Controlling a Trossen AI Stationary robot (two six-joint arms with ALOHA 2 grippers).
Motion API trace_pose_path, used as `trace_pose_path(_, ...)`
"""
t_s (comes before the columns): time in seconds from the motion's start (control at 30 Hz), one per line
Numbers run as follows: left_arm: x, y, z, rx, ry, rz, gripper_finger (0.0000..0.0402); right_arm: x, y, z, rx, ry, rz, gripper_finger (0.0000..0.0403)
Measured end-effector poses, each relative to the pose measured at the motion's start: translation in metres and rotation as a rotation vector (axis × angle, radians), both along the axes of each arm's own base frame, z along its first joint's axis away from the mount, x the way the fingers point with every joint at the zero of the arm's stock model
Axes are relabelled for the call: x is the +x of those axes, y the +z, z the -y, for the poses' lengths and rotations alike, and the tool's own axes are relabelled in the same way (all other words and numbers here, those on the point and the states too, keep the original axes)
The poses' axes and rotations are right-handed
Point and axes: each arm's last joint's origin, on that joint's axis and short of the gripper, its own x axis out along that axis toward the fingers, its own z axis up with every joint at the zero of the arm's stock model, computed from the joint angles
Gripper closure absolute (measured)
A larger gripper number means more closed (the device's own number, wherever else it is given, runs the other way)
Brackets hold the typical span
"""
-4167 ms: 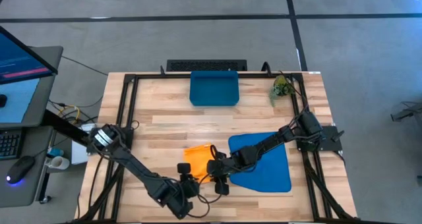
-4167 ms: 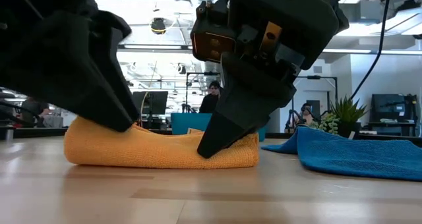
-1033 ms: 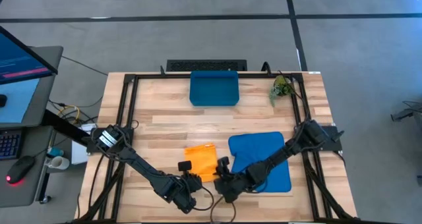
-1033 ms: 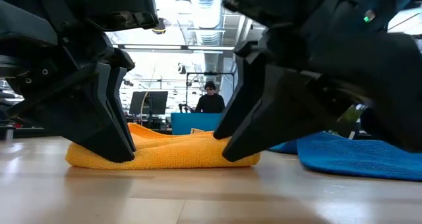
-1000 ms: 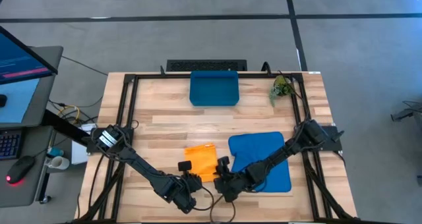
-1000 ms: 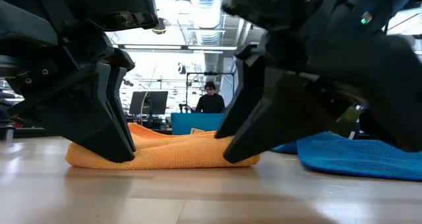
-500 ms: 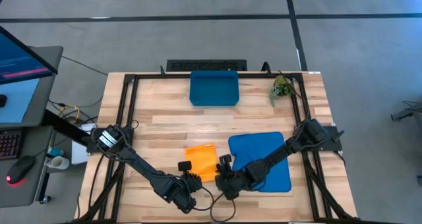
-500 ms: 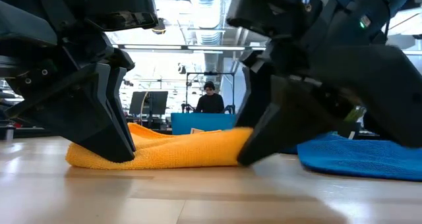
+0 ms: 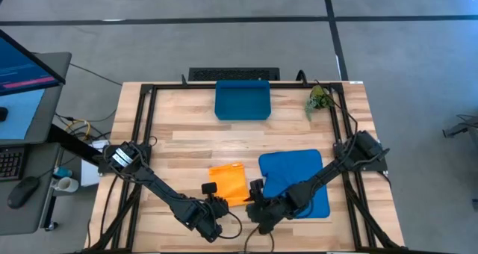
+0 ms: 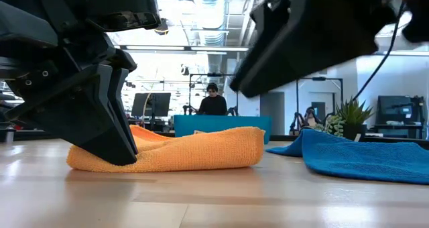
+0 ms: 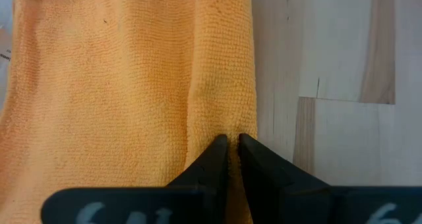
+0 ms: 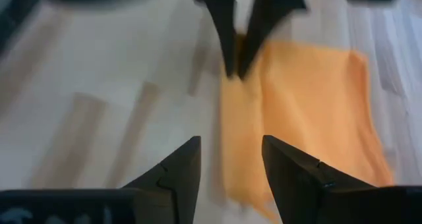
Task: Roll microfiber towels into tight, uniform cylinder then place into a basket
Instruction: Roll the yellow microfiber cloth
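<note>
The orange-yellow towel [image 9: 228,181] lies on the table near its front edge, with its near edge folded over into a thick ridge [image 10: 194,149]. My left gripper [image 11: 229,145] is shut on that ridge at its left end [image 10: 100,131]. My right gripper [image 12: 231,159] hangs open above the ridge's right end and touches nothing. To the right, the blue towel [image 9: 297,181] lies spread flat on the table. The dark-blue basket [image 9: 243,99] stands at the far edge. My left gripper pinches the orange towel's folded near edge [image 11: 221,126] between its two fingers, at the fold's left end. The fingers slant down from the near left and lie along the fold. The towel rests on the table, slack.
A small green plant [image 9: 319,98] stands at the far right corner. A black frame [image 9: 142,119] runs along the table's sides. Bare wood lies between the towels and the basket. A person sits in the room beyond the table [image 10: 213,102].
My right gripper has lifted off the right end of the orange towel's fold and risen well clear of it, drawing back a little toward the near edge. The fold's right end now lies uncovered and stands a little higher. My left gripper has come down and closed on the fold.
</note>
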Motion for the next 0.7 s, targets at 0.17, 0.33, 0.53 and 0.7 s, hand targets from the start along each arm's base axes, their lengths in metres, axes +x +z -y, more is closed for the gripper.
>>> trace_pose_path(0.17,0.0,0.0,0.0,0.0,-0.001,0.0,0.0371,0.008,-0.019,0.002,-0.039,0.022,-0.01,0.0216)
trace_pose_path(0.33,0.0,0.0,0.0,0.0,-0.001,0.0,0.0371,0.013,-0.023,0.01,-0.008,0.021,-0.046,0.0219)
trace_pose_path(0.53,0.0,0.0,0.0,0.0,-0.001,0.0,0.0371,0.018,-0.024,0.018,0.07,0.018,-0.074,0.0228)
trace_pose_path(0.7,0.0,0.0,0.0,0.0,-0.001,0.0,0.0371,0.014,-0.031,0.023,0.07,-0.004,-0.098,0.0233)
